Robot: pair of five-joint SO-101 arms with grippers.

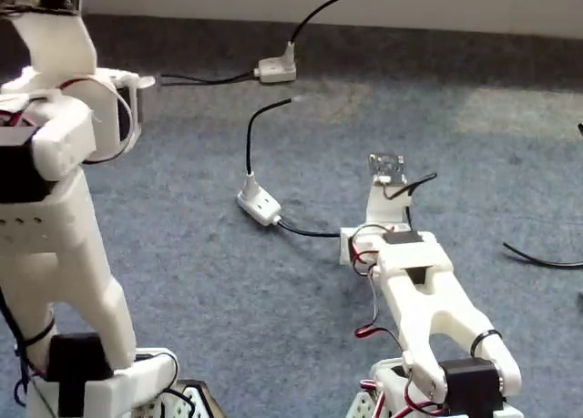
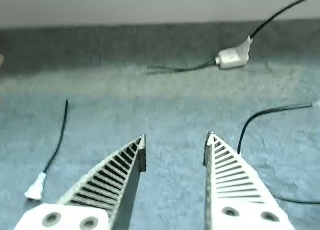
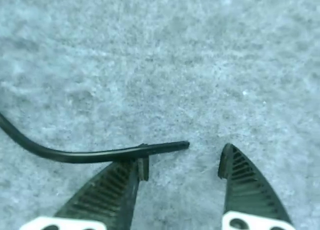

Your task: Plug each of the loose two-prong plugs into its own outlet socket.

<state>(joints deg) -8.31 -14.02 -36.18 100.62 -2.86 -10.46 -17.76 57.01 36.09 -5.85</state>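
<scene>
Grey-blue carpet covers the bench (image 1: 182,281). Your right hand (image 3: 185,160) hovers low over it, jaws wide and empty, with a black cable (image 3: 75,155) ending just beside one finger. Your left hand (image 2: 175,140) is wide and empty too, and a loose white plug (image 2: 35,187) lies near it. Beyond are the near socket block (image 1: 258,202) and the far socket block (image 1: 276,69). Grip the plug's body, prongs square to the slots.

Carpeted room: grey carpet (image 1: 182,254), pale wall (image 1: 455,4)
</scene>
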